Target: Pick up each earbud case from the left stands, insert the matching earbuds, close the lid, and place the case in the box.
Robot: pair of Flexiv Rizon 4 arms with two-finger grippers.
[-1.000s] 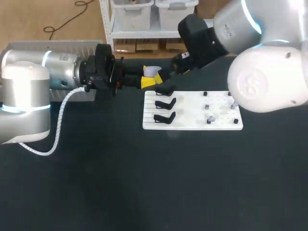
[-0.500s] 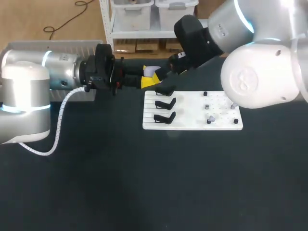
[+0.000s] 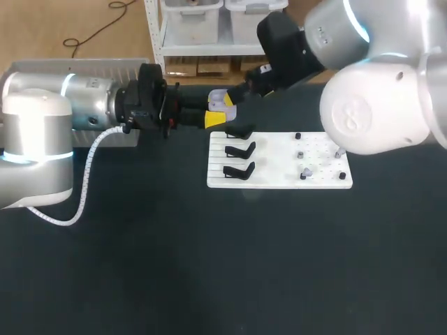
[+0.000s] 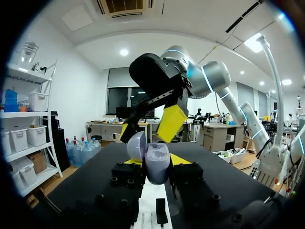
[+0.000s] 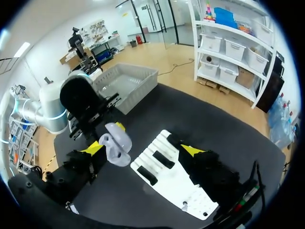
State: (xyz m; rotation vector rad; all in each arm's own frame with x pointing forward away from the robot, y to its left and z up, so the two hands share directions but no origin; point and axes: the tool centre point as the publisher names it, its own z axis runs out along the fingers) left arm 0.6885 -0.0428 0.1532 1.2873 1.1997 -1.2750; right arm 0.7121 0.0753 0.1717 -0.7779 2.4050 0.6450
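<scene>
Lilac case [image 4: 156, 167] clamped in horizontally outstretched left hand [image 4: 153, 161].

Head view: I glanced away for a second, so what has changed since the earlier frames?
The right hand, open, shifted away from the stand board and closer to the earbud case; one yellow tip now shows beside it. Nothing was taken or released. The left hand stayed shut on the case, and the board kept its place.

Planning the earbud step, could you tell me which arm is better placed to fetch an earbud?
Right, probably. The left gripper is shut on the open earbud case; the right gripper is open and empty, with the white board below it.
</scene>
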